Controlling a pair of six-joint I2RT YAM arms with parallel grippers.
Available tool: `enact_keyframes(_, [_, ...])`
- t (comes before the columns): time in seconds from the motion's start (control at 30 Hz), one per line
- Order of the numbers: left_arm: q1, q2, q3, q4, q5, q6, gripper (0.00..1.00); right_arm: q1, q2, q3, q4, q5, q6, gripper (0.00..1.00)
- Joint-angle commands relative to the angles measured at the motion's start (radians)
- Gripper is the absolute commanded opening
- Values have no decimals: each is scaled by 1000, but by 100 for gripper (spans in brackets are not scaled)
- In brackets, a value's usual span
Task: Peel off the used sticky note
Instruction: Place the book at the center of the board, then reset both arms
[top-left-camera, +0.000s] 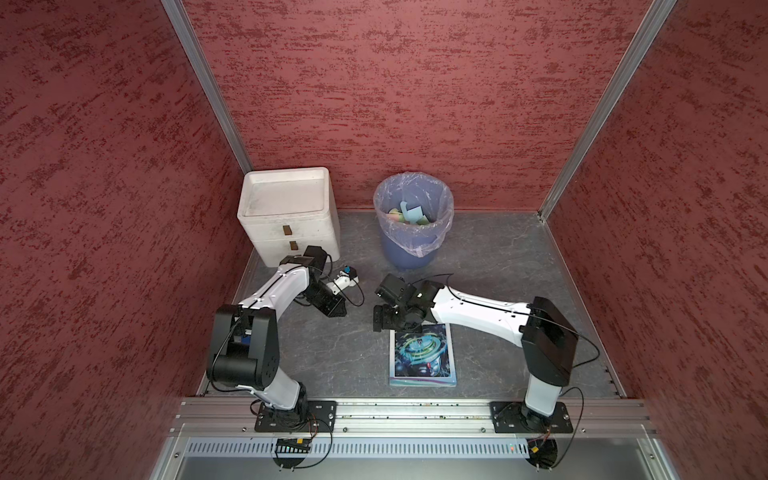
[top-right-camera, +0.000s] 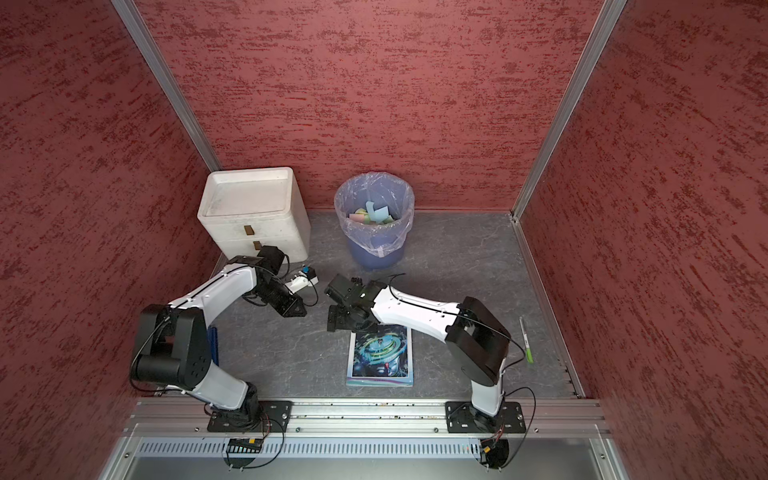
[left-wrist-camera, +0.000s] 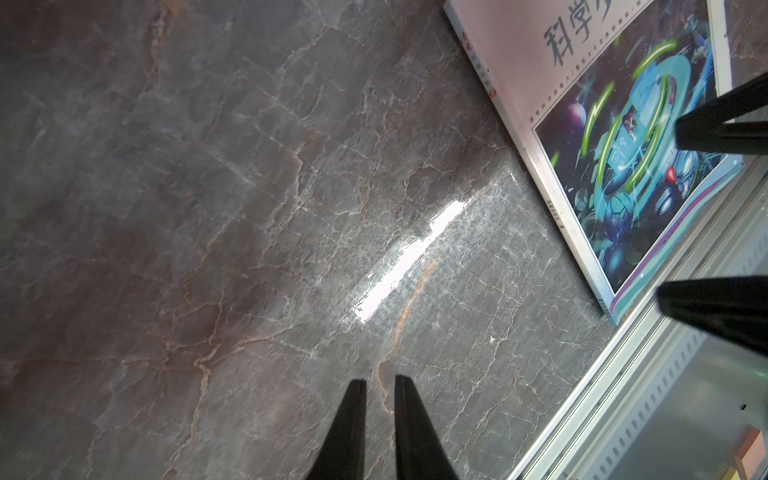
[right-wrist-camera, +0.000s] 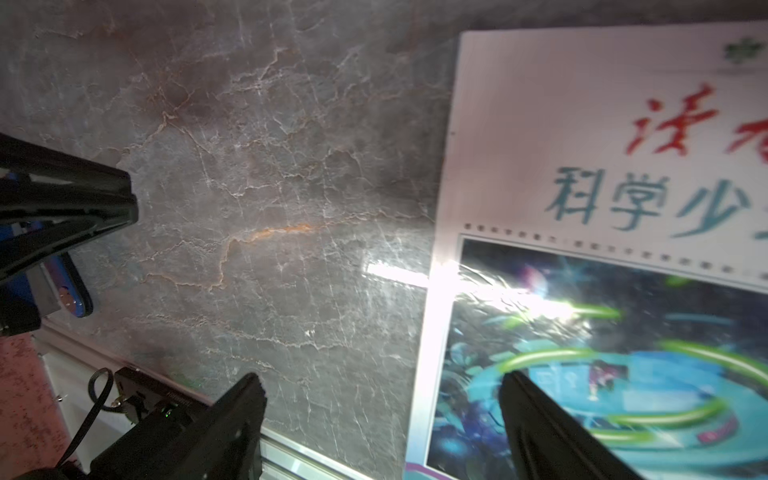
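Status | left claw (left-wrist-camera: 380, 379) narrow gap, empty | right claw (right-wrist-camera: 382, 375) wide, empty, straddling book (right-wrist-camera: 582, 124) edge

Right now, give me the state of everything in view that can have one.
left gripper, jaws a narrow gap apart, empty.
right gripper, wide open, empty.
book, closed, lying flat, cover up.
bin, upright, bag-lined, coloured notes inside.
drawer unit, both drawers shut.
pen, lying flat.
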Motion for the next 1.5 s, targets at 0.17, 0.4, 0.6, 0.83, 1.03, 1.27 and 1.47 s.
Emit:
enact_keyframes(0.17, [28, 6, 43, 75, 105, -113, 45, -230, -386, -272, 14, 82, -79, 98])
enact_keyframes(0.4, [112, 25, 59, 315, 120, -312, 98, -552, -607, -278, -53, 243, -336, 98])
enact_keyframes(0.6, [201, 36, 2, 594, 120, -492, 100, -695, -668, -399, 191, 482, -551, 98])
enact_keyframes(0.83, [248, -31, -225, 1041, 94, -598, 100, -761, -691, -691, 664, 659, -728, 98])
enact_keyframes(1.03, [254, -77, -461, 1514, 53, -634, 100, -805, -674, -895, 1041, 619, -787, 98])
enact_keyframes(1.27, [233, -92, -641, 1815, -23, -634, 100, -809, -560, -1079, 1504, 571, -866, 99])
enact_keyframes(1.47, [190, -53, -779, 2097, -137, -616, 100, -811, -499, -1109, 1661, 451, -948, 98])
